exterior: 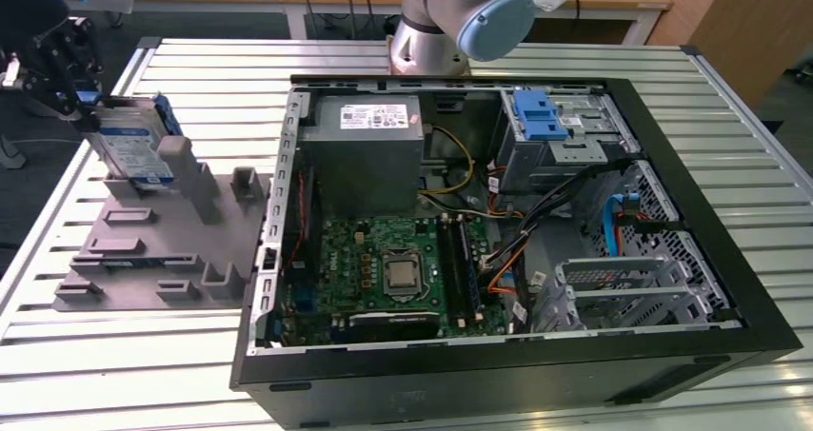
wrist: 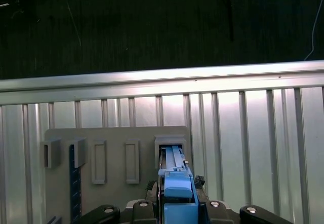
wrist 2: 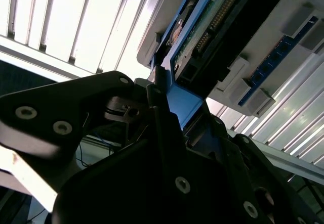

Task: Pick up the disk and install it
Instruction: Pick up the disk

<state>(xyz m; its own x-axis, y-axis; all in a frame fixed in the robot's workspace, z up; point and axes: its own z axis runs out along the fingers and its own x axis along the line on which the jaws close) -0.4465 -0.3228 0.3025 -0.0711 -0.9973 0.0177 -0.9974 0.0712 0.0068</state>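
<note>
The disk [exterior: 131,141] stands on edge in a slot of the grey fixture block [exterior: 152,250], at the exterior view's left; it is silver with a white-and-blue label and a blue bracket. My black gripper [exterior: 79,98] is at its upper outer edge, shut on the blue bracket. In the first wrist view the disk [wrist: 174,155] sits in the fixture's slot [wrist: 169,142], with its blue bracket running into my gripper [wrist: 177,196]. The second wrist view shows the disk [wrist 2: 212,27] edge-on, its connector side visible, and the gripper [wrist 2: 169,100] clamping the blue bracket.
An open black computer case [exterior: 711,250] lies on the slatted metal table [exterior: 128,355], holding a grey power supply box [exterior: 368,146], a motherboard [exterior: 394,269] and a silver drive cage with a blue latch [exterior: 553,117]. The arm's base [exterior: 445,22] stands behind the case.
</note>
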